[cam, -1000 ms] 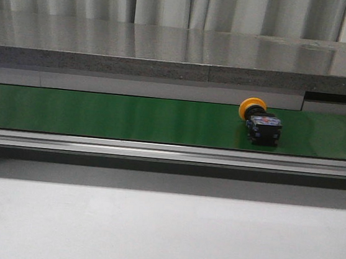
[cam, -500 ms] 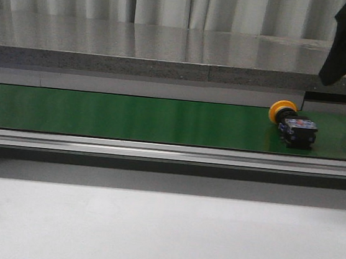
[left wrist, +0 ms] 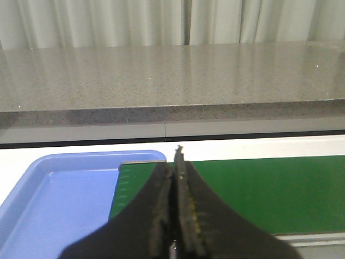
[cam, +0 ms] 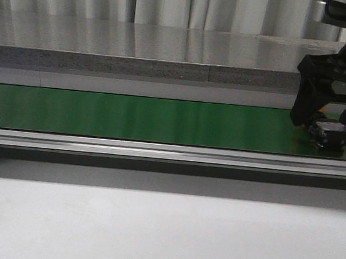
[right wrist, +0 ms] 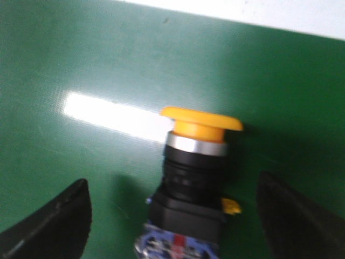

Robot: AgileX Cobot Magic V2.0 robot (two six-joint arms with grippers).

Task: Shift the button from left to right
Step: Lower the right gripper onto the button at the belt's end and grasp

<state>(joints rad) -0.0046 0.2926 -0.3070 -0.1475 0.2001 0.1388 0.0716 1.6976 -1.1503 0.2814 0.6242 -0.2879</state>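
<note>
While the button [right wrist: 193,178] lies on its side on the green belt [cam: 130,117], you see its long axis running from black body to yellow-orange cap. It sits between the spread fingers of your right gripper [right wrist: 178,216], untouched. A silver collar rings the neck. Your left gripper [left wrist: 175,216] is clenched, holding nothing.

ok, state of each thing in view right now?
button: lying on its side on the belt, ungripped
right gripper: open, fingers either side of the button
left gripper: shut, empty
belt: bare apart from the button
tray: empty in its visible part
</note>
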